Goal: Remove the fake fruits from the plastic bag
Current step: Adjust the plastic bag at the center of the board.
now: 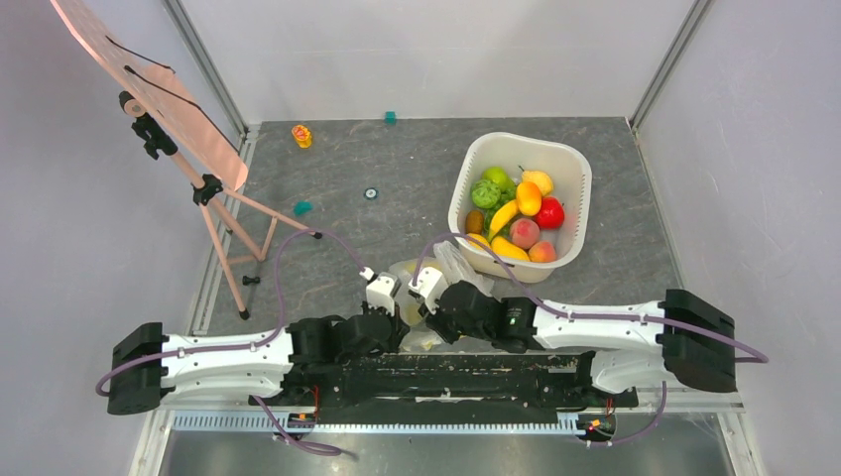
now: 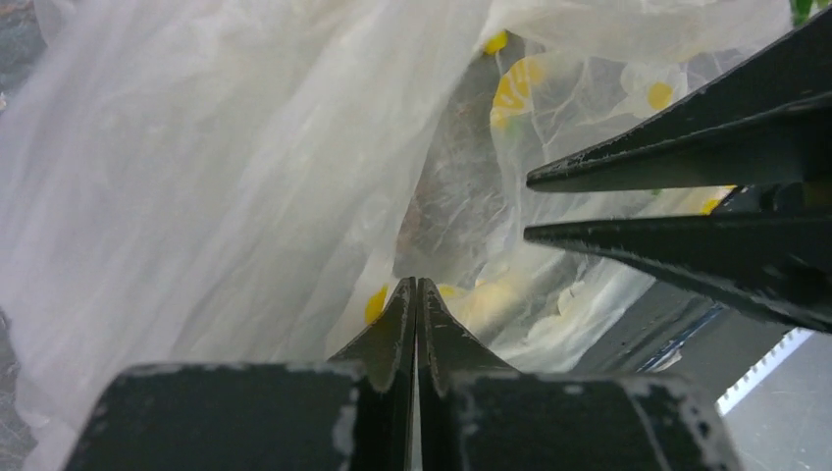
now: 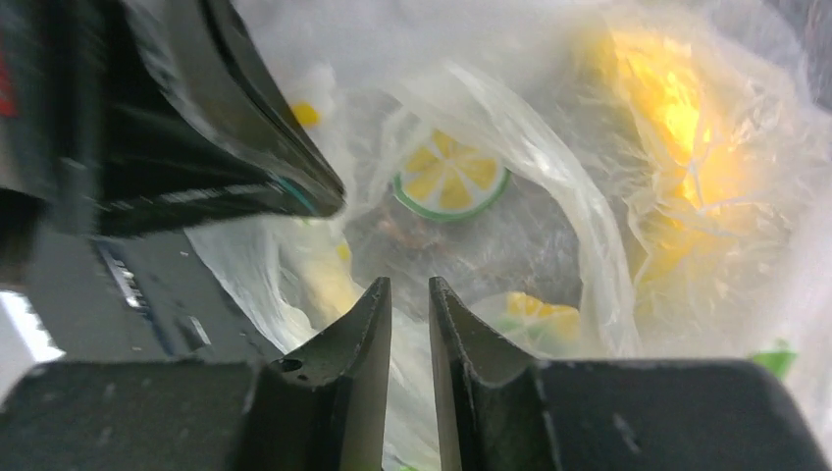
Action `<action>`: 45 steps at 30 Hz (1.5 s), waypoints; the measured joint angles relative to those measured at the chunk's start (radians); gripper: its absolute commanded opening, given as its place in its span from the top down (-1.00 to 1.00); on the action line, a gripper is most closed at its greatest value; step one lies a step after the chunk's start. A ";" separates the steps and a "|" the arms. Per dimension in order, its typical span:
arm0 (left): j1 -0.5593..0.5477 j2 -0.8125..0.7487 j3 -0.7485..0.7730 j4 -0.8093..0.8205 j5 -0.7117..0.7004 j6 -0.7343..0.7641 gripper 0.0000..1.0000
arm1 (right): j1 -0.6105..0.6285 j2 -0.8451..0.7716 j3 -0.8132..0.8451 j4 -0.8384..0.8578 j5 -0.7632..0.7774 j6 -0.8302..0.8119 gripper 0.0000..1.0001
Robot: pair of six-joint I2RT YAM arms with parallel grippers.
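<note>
Both crowded at plastic bag point(image 2: 196, 196) | left end effector point(image 2: 417, 285) closed | right end effector point(image 3: 409, 287) ajar

Walled work booth with a dark counter

Pale grey walls point(image 1: 426, 50) close in three sides, joined at the back corners by slanting metal posts point(image 1: 206, 69). The counter point(image 1: 397, 164) is dark, mottled grey. At the left stands a pink easel point(image 1: 236, 243) carrying a tilted pink board point(image 1: 149, 89). A ribbed metal rail point(image 1: 397, 421) runs along the near edge. Light is soft and even.
</note>
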 measured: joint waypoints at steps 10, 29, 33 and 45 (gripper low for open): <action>0.000 -0.039 -0.120 0.050 0.001 -0.024 0.96 | 0.034 0.032 -0.243 0.188 0.124 0.051 0.48; 0.000 -0.111 -0.144 0.059 -0.018 -0.026 0.88 | 0.034 0.267 0.074 0.135 0.422 -0.086 0.00; 0.000 -0.124 -0.138 0.050 -0.039 -0.026 0.68 | 0.034 0.229 0.077 0.097 0.410 -0.087 -0.42; 0.000 -0.135 -0.089 0.051 -0.068 -0.024 0.34 | 0.027 -0.135 0.097 -0.012 0.274 -0.248 -0.77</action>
